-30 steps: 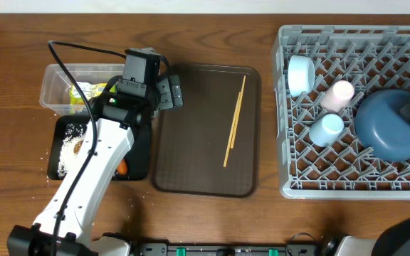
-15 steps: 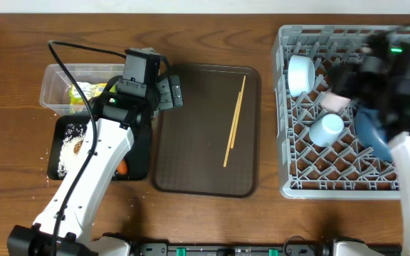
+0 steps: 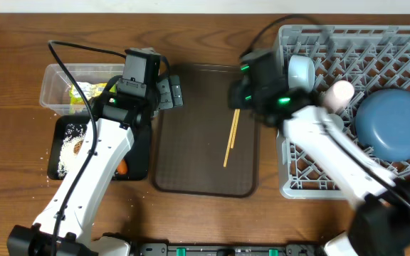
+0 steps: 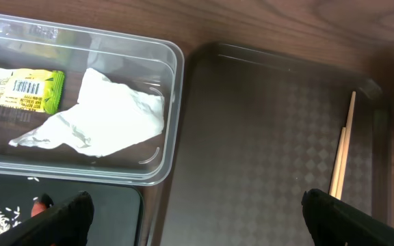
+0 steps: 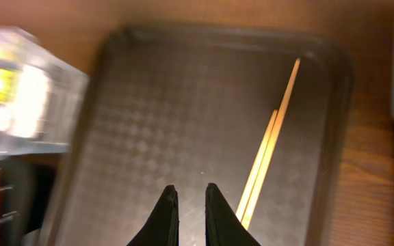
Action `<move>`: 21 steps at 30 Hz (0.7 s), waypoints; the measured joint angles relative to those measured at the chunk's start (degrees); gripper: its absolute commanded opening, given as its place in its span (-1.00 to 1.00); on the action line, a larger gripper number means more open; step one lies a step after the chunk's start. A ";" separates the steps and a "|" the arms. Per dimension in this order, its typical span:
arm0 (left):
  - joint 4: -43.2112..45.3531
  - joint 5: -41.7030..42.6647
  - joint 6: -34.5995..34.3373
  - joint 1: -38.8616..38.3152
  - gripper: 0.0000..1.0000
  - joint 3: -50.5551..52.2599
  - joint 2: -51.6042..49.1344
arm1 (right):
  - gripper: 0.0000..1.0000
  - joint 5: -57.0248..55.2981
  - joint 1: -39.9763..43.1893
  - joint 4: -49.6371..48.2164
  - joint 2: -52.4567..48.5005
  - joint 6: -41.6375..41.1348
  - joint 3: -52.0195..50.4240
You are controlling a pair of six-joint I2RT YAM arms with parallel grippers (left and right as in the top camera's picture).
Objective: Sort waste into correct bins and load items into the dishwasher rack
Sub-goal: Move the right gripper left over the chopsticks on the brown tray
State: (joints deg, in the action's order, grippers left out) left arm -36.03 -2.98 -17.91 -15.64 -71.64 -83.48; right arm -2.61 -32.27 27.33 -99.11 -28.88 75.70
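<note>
A: Checking the left gripper [image 4: 200, 215] first: spread wide, holding nothing, poised above the edge where the clear tub [image 4: 173, 102] meets the dark brown serving tray [image 4: 265, 137].
B: Noted. In the tub?
A: Holding a yellow-green wrapper [image 4: 29, 92] and a crumpled white napkin [image 4: 108, 116], side by side.
B: And next to the tub, nearer the robot?
A: Looking at a black tray [image 3: 139, 153], with white rice [image 3: 68, 151] scattered inside and an orange carrot stick [image 3: 122, 168] at its near edge.
B: Turning to the right gripper [image 5: 191, 205]?
A: Pinched almost together, clasping nothing, hanging over the serving tray just beside the wooden chopsticks [image 5: 269, 157], not touching them.
B: Lying how?
A: Flat on the serving tray's right side, paired, close together.
B: Loaded in the grey dishwasher rack [image 3: 404, 43]?
A: Carrying a blue plate [image 3: 393, 124], a pink cup [image 3: 340, 92] and a white bowl [image 3: 301, 71], the bowl near the rack's left edge.
</note>
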 measured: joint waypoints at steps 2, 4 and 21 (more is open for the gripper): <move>0.00 0.00 0.00 0.00 0.96 0.02 0.00 | -0.84 -3.41 -2.05 -1.73 -3.41 -1.11 0.00; -0.02 0.00 0.00 0.00 0.96 0.00 0.00 | -0.83 -6.12 -3.41 -3.32 -6.64 -1.81 0.00; 0.00 0.00 0.00 0.00 0.96 0.02 0.00 | -0.79 -10.93 -4.83 -4.02 -17.25 -4.02 0.00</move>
State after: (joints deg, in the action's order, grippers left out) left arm -36.03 -2.98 -17.91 -15.64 -71.61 -83.48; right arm -13.54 -37.10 23.31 -116.36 -32.91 75.70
